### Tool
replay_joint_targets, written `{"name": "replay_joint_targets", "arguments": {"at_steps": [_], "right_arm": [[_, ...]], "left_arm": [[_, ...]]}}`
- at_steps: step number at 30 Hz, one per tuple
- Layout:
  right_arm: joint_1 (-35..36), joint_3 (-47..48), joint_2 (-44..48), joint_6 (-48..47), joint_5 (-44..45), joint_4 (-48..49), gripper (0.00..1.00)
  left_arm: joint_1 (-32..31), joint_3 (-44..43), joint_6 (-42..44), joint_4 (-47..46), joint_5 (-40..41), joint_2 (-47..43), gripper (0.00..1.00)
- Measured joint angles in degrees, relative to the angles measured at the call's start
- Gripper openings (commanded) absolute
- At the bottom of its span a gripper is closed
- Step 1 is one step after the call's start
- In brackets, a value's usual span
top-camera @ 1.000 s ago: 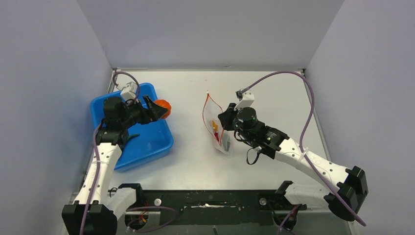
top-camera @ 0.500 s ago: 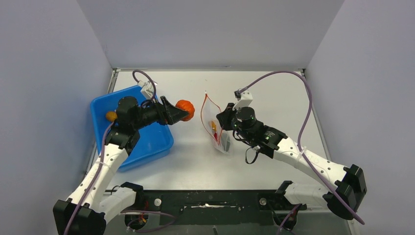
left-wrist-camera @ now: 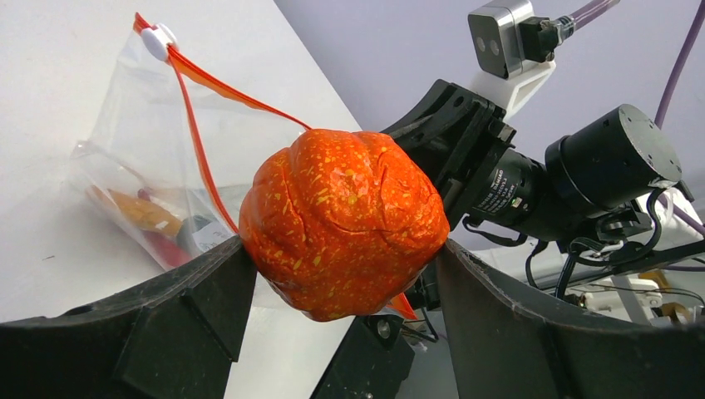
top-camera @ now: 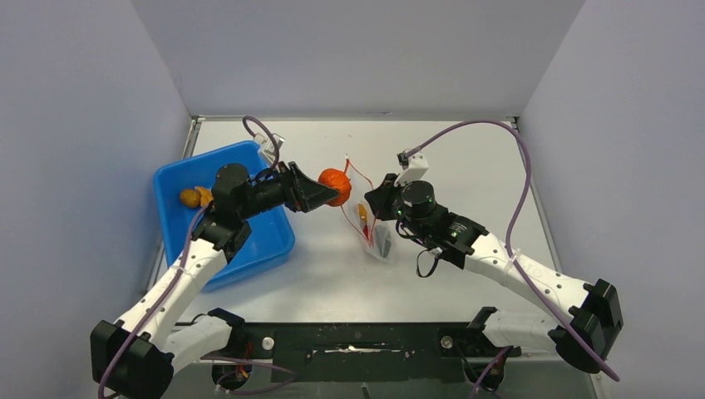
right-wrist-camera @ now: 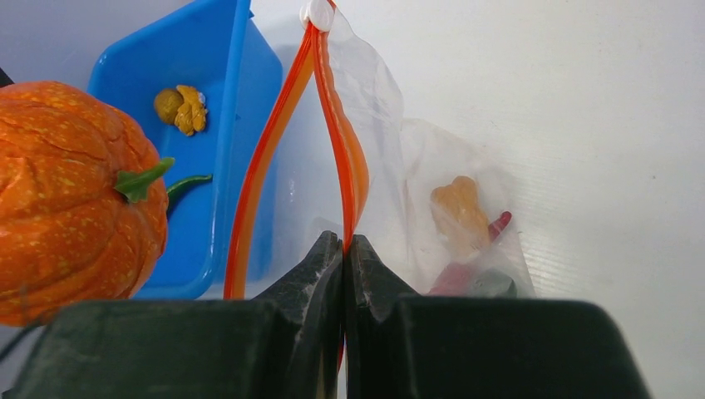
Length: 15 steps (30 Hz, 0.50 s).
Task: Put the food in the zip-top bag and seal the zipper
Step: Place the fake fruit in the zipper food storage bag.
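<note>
My left gripper [top-camera: 328, 189] is shut on the orange round fruit [top-camera: 335, 185], holding it in the air right at the open mouth of the zip-top bag [top-camera: 372, 220]. The fruit fills the left wrist view [left-wrist-camera: 345, 220] between both fingers. My right gripper [right-wrist-camera: 343, 249] is shut on one side of the red-orange zipper [right-wrist-camera: 342, 150] and holds the mouth open; the other strip [right-wrist-camera: 262, 166] bows away to the left. A yellow-brown lump [right-wrist-camera: 460, 208], the red chili [right-wrist-camera: 465, 270] and a dark piece [right-wrist-camera: 496, 284] lie inside the bag.
The blue tray [top-camera: 266, 245] sits at the left under my left arm. Yellow-brown lumps [top-camera: 195, 198] lie near its left side, also seen in the right wrist view [right-wrist-camera: 183, 108]. Grey walls close in the table on three sides.
My left gripper has carried the orange fruit right, from over the blue tray to the bag's mouth. The right gripper has kept its hold on the zipper, almost still.
</note>
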State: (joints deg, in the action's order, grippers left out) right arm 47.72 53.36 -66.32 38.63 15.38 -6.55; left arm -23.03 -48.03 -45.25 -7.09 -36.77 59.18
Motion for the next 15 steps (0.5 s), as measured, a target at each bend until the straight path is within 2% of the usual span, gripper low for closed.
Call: {"name": "replay_joint_targets", "arguments": {"at_steps": [15], "right_arm": [[0.4,0.0,0.0,0.7,-1.6,1.2,0.0]], "left_arm": [[-3.0,0.9,-3.0,-6.9,0.9,2.7,0.53]]}}
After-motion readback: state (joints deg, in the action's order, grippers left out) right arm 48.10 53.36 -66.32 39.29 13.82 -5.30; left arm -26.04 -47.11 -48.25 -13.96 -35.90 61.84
